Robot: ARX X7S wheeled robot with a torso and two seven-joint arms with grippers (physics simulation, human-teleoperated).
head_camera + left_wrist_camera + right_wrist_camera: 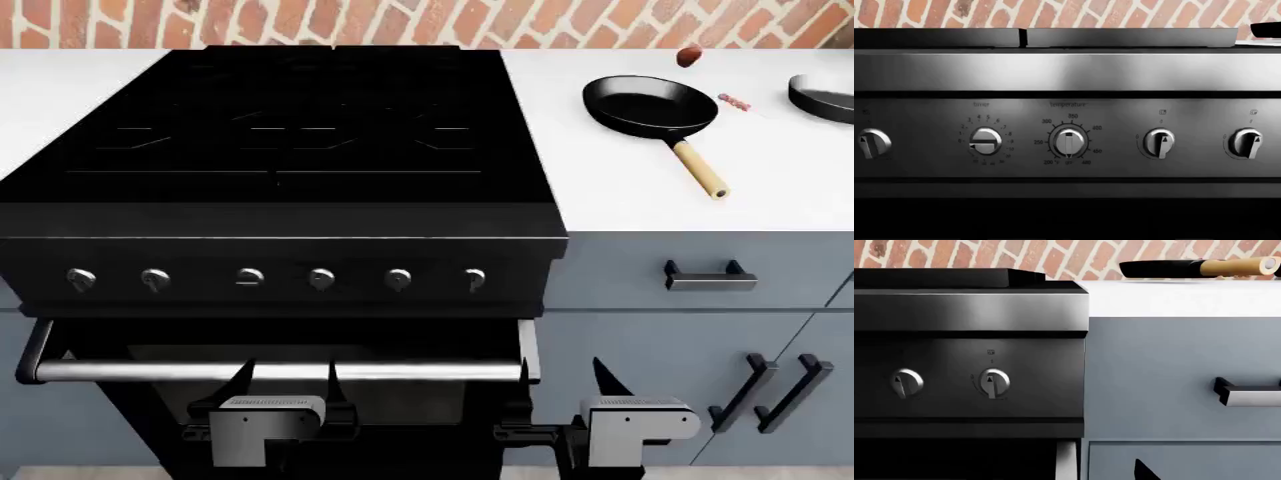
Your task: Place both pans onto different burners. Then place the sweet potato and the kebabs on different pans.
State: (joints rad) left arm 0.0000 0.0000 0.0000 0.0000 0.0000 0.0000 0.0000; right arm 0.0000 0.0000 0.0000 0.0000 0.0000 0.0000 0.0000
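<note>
In the head view the black pan (pixel 650 105) with a light wooden handle (pixel 701 168) lies on the white counter, right of the range. The dark grey pan (pixel 821 95) is cut off at the right edge. The sweet potato (pixel 689 55) lies behind the black pan, and the kebabs (pixel 734 101) lie between the two pans. The burners (pixel 307 130) are bare. My left gripper (pixel 287 380) is open and low before the oven door. My right gripper (pixel 561 385) is open by the oven's right edge. The right wrist view shows the black pan (pixel 1161 269) side-on.
Six silver knobs (pixel 320 278) line the range front above the oven door handle (pixel 267 372). Grey cabinets with black pulls (pixel 707 277) stand right of the range. A brick wall backs the counter (pixel 641 190). The left wrist view faces the knobs (pixel 1069 141).
</note>
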